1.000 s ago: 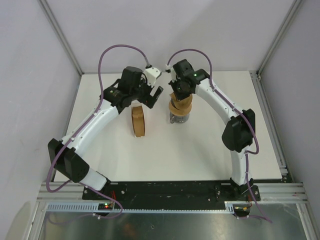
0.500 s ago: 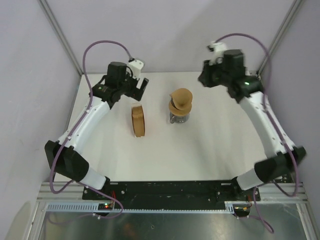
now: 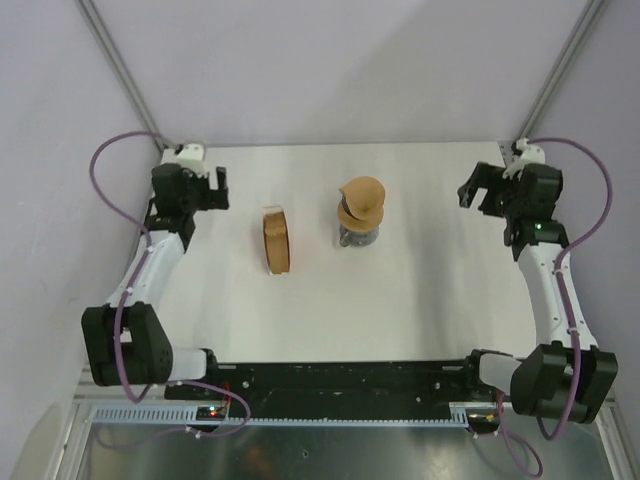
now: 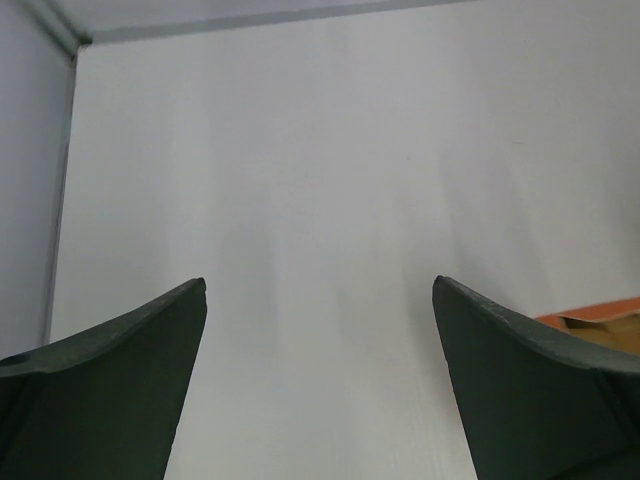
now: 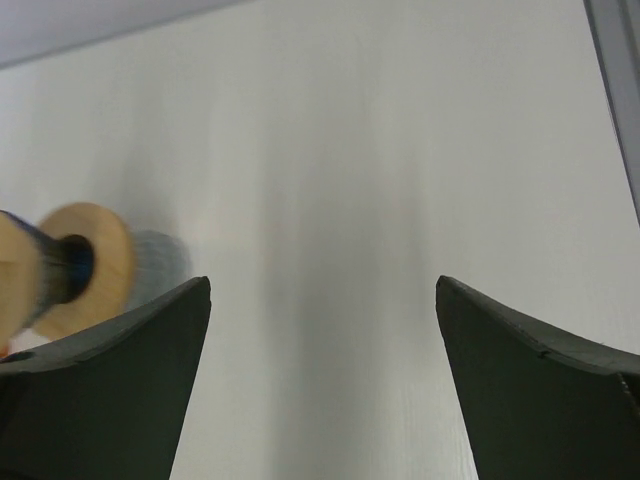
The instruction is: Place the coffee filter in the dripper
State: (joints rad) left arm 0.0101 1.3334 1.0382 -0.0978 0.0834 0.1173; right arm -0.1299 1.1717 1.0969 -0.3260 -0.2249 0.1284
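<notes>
Sitting on the dripper (image 3: 356, 220) at the middle of the table (image 3: 420, 300), the coffee filter (image 3: 363, 192) opens upward, its cone axis near vertical with a slight lean. Seating looks incomplete; any correction should press lightly straight down. The left gripper (image 4: 320, 285) and right gripper (image 5: 322, 282) stand wide and empty, at opposite sides.

The top view is bright and evenly lit from overhead by diffuse light, so the white surface (image 3: 400, 300) looks nearly washed out, carries only faint, soft shadows, and shows no hard glare. Both wrist views are sharp enough on the surface but show pale vertical streaks across it. The left end effector (image 4: 320, 290) and right end effector (image 5: 323, 285) appear only as dark, underexposed, soft-edged wedges in the lower corners. The dripper (image 5: 98, 255) at the right wrist view's left edge is smeared and out of focus.
</notes>
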